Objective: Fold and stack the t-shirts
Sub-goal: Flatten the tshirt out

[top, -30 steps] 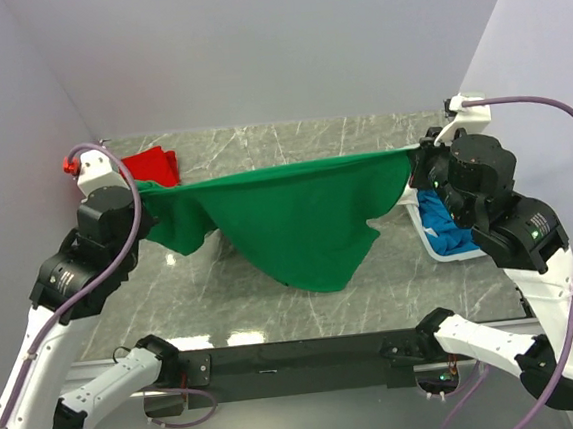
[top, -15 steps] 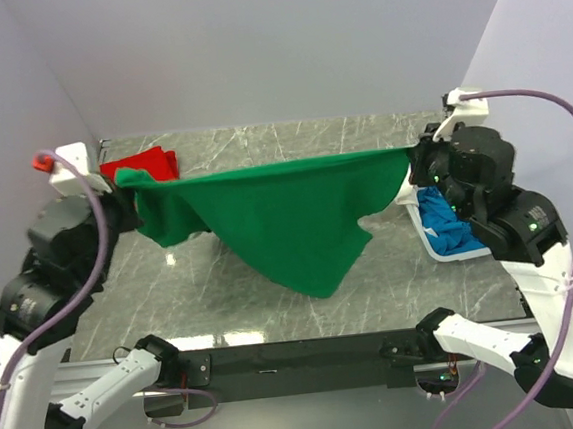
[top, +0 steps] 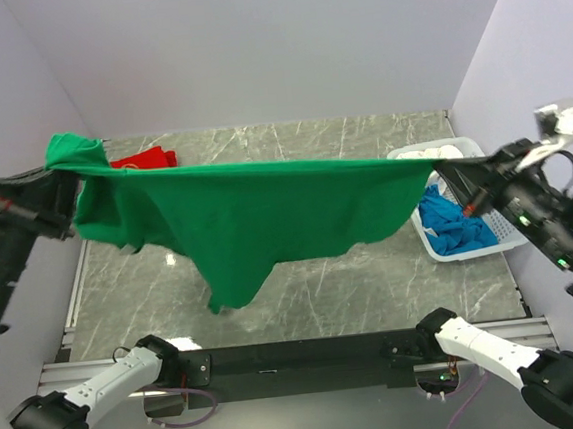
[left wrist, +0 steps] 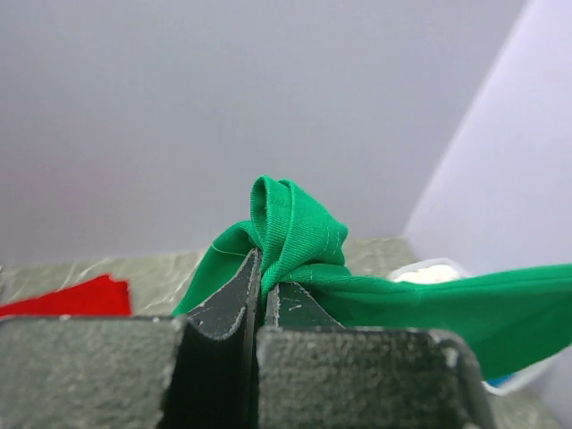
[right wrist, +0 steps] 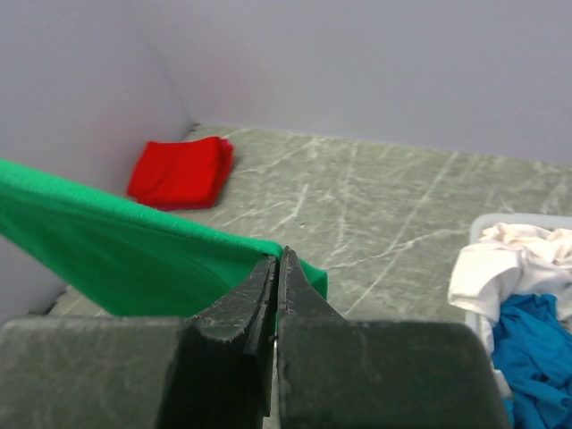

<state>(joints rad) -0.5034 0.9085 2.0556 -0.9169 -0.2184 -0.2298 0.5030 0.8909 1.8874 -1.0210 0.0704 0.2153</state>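
Spread wider and raised since a second ago, the arms stretch over the desk (top: 372, 277) the green t-shirt (top: 267, 216), its top edge taut between the left end effector (left wrist: 261, 268) and right end effector (right wrist: 279, 264), both clenched on it (the red t-shirt (top: 144, 159) lies folded far-left)

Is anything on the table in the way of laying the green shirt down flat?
Nothing visible. The green shirt hangs stretched between the left gripper and right gripper; the folded red shirt lies in the far left corner, the basket at the right edge. The table under the cloth is hidden.
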